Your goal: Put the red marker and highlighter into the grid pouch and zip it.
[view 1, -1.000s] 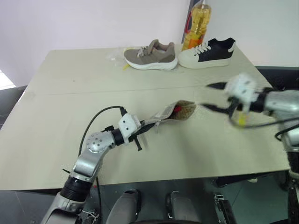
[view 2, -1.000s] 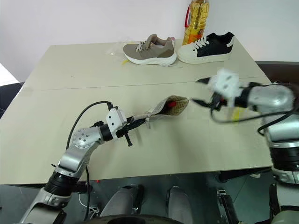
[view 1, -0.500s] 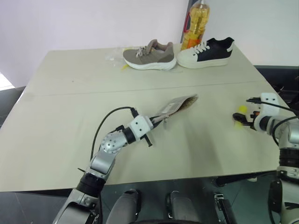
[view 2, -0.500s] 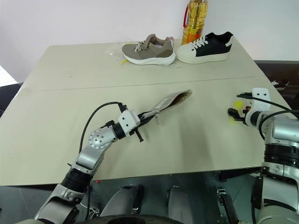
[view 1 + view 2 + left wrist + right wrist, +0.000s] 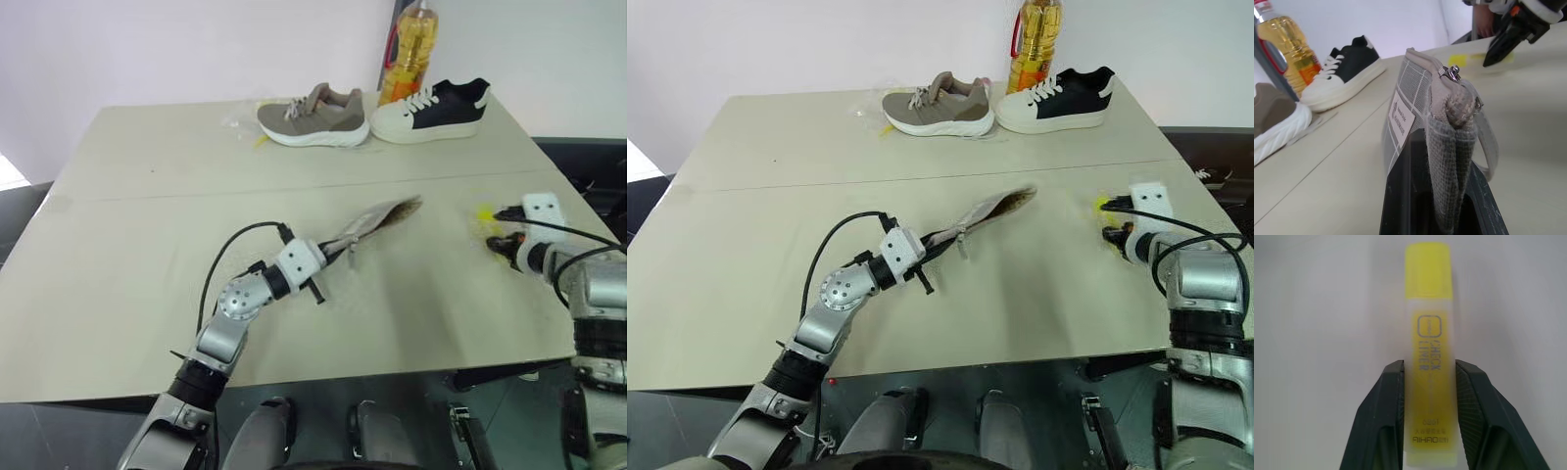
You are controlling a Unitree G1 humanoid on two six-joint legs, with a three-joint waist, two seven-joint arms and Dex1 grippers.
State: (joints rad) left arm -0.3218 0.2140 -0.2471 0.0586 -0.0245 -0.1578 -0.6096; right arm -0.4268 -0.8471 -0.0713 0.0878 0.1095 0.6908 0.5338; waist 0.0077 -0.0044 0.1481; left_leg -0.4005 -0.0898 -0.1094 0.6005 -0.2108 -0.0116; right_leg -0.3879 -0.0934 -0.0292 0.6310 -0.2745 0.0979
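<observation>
I have the left gripper [image 5: 328,257] clamped on one end of the pouch [image 5: 377,219], which juts off the table [image 5: 147,235] toward one o'clock — zipper edge up, white label facing me in the left wrist view. At three o'clock on the table, the right gripper [image 5: 1425,377] has its fingers [image 5: 1382,401] pressed against both sides of the highlighter [image 5: 1428,352] — the yellow barrel sits between them, cap end pointing away. I can't make out the marker. Two shoes [image 5: 313,116] and an oil bottle [image 5: 409,54] stand at twelve o'clock.
</observation>
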